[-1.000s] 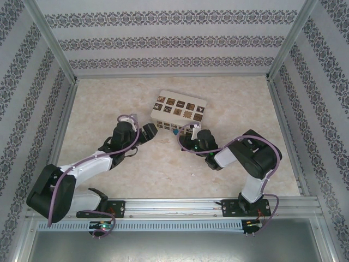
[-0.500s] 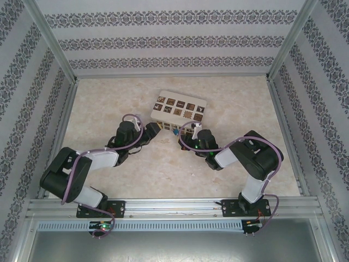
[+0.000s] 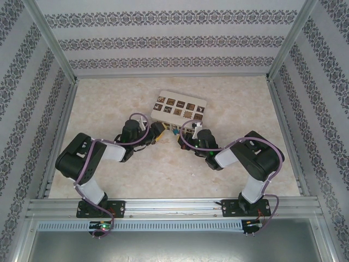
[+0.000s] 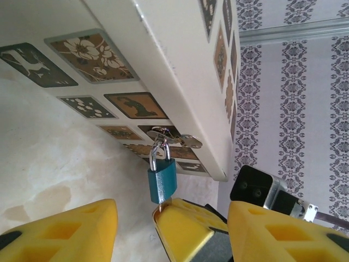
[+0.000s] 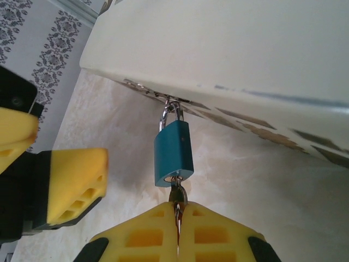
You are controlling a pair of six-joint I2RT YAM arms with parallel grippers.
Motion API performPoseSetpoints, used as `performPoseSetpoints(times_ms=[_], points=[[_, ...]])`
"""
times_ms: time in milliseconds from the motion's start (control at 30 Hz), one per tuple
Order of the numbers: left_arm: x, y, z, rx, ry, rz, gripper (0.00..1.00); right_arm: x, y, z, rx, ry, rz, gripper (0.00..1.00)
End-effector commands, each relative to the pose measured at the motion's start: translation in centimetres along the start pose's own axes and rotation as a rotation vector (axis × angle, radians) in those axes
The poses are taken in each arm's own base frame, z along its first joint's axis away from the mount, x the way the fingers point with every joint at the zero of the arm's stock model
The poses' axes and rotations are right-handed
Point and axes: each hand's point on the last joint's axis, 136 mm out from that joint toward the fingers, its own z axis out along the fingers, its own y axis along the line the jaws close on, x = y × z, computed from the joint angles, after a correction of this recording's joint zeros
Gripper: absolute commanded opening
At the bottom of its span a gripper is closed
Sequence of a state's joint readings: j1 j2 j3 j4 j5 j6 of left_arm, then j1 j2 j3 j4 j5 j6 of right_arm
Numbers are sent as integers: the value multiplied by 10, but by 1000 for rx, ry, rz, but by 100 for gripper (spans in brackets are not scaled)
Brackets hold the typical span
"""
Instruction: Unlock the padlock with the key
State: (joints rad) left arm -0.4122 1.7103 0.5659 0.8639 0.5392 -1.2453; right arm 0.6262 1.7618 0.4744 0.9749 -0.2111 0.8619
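The small blue padlock (image 5: 173, 154) hangs by its silvery shackle from a metal hasp (image 4: 175, 136) on the front of the cream box (image 3: 178, 108). A key (image 5: 178, 193) sits in the keyhole at the lock's underside. My right gripper (image 5: 178, 212) is shut on the key's head, directly under the lock. My left gripper (image 4: 172, 221) is open, with its yellow fingers (image 4: 65, 229) just to the left of the padlock (image 4: 162, 181), apart from it. From above, both grippers are close to the padlock (image 3: 174, 131) by the box's near side.
The cream box (image 4: 180, 65) with dark picture tiles lies on the beige tabletop (image 3: 163, 164). Patterned walls and metal frame rails (image 3: 60, 125) close in the table on three sides. Purple cables loop over both wrists.
My left arm has swung right and folded in, bringing its open gripper towards the padlock. The right arm has stayed put with the key in the lock.
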Motion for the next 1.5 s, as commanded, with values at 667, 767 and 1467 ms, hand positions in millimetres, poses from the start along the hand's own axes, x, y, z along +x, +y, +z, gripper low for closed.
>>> performPoseSetpoints(times_ms=[667, 767, 1467], points=[[15, -6, 45, 99, 94, -49, 46, -17, 33, -1, -79, -30, 11, 0], [16, -7, 48, 102, 100, -52, 45, -16, 34, 0, -79, -27, 13, 0], [18, -6, 59, 96, 112, -66, 32, -18, 40, 0, -96, -23, 31, 0]])
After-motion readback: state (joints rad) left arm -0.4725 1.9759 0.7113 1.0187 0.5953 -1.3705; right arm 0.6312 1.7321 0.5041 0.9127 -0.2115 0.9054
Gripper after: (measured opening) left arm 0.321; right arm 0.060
